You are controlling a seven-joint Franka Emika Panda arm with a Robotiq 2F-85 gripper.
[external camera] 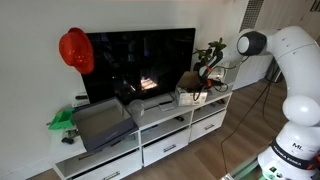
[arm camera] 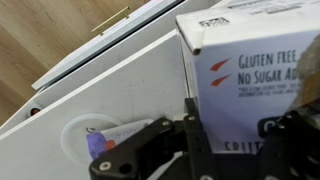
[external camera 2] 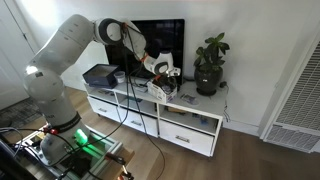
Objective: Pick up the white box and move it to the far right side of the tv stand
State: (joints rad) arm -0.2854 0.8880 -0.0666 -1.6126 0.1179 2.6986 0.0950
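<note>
Because the box [arm camera: 250, 60] likely must pass the plant [external camera 2: 210, 60] to reach the worktop's [external camera 2: 188, 102] far end, we have the gripper [external camera 2: 161, 80] clamped on one of its walls, low over the worktop just beside the plant; whether it rests there we cannot tell.

The white box [arm camera: 250, 70] is seen to be of smooth printed cardboard with a faint sheen. The pincer [arm camera: 245, 140], at 6 o'clock in the wrist view, is finished in matt black (plastic or coated metal cannot be told). The desk [arm camera: 100, 95] top is given a smooth white satin surface. A wood-grain floor [arm camera: 50, 30] is shown at 10 o'clock. The TV screen [external camera: 140, 60] is glossy black, with reflections carried on it.
</note>
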